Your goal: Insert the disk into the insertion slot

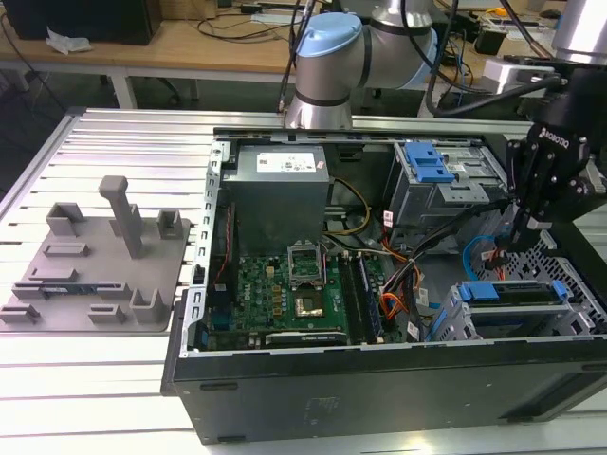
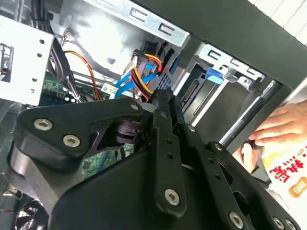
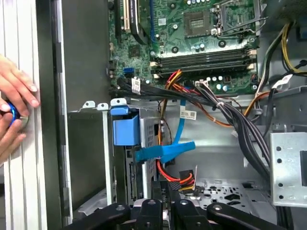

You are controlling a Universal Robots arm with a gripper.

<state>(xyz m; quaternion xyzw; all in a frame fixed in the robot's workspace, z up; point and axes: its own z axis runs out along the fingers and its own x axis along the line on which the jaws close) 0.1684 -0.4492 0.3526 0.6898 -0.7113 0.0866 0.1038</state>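
Note:
In the exterior view the insertion slot (image 1: 580,308), a grey metal cage, sits in the open computer case's near corner on the view's right. The disk (image 1: 507,291) lies inside it, its blue carrier bar across the cage's mouth. In the first wrist view the blue carrier end (image 3: 125,127) sits against the cage (image 3: 86,158). My black gripper (image 1: 515,242) hangs just behind the cage, over a bundle of cables. Its fingers are nearly shut on what looks like a black power connector in both wrist views (image 2: 165,98) (image 3: 160,187), and the tips are close to red and yellow wires (image 3: 175,178).
A person's hand (image 3: 14,110) rests on the table beside the case wall, also in the second wrist view (image 2: 273,124). A taller silver cage with a blue clip (image 1: 427,163) stands behind. The motherboard (image 1: 294,284), power supply (image 1: 280,185) and a grey fixture (image 1: 95,265) lie toward the exterior view's left.

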